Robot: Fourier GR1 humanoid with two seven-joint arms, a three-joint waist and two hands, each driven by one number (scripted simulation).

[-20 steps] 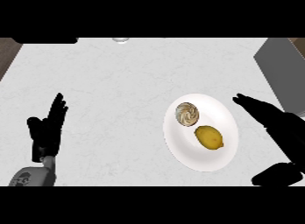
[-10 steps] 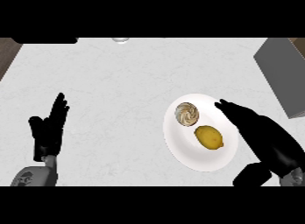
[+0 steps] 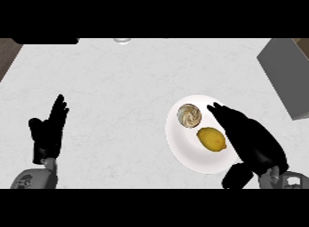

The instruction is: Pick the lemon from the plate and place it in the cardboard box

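While its fingers lie straight and close together, holding nothing, the right hand (image 3: 250, 144) hangs over the right side of the white plate (image 3: 185, 151). The lemon (image 3: 211, 139) lies just beside it on the plate. The fingers do not yet touch the fruit, since a strip of white plate shows between it and the black hand. Above the lemon on the same plate sits a swirled round pastry (image 3: 188, 115). The pick is not yet made, so lifting, carrying and placing are all left. The cardboard box (image 3: 290, 75), grey-looking here, stands well apart at the upper right, cut off by the view's edge, a bit of its brown inside showing. The left hand (image 3: 48, 132) rests open at the lower left.
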